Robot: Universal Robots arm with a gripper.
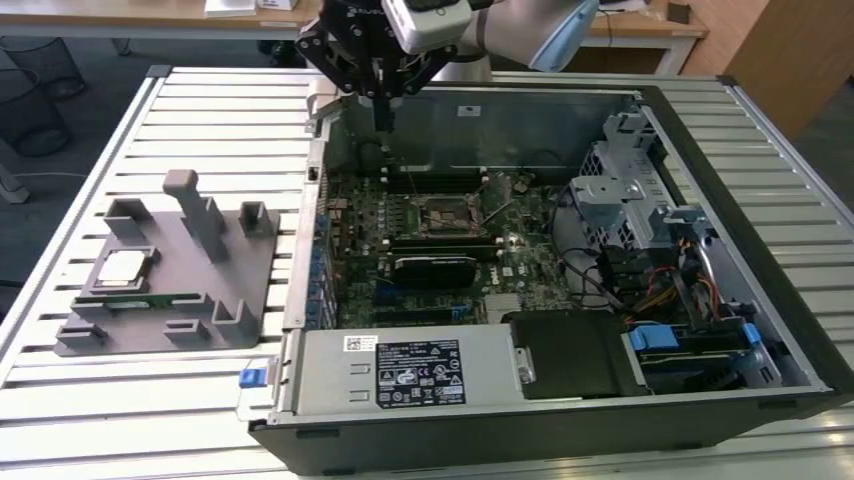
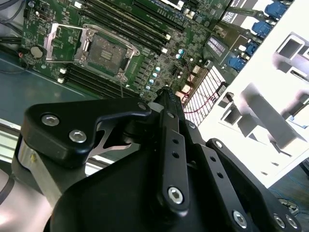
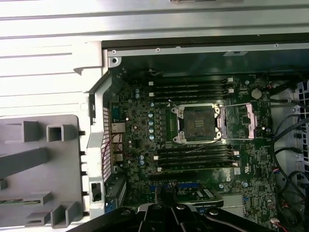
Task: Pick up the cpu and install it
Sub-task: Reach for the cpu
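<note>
Above the computer case (image 1: 561, 115), my gripper (image 1: 384, 118) hangs closed and empty; the cpu (image 1: 123, 268) on the stand (image 1: 227, 300) needs a level, centred grasp.

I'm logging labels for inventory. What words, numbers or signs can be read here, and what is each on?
Nothing is legible enough to quote.
Black label on the power supply box: rows of print and symbols, too small to read.
Small white sticker beside it: too small.
White sticker on the back wall of the case: blurred.
Printed markings on the circuit board: too small.
</note>
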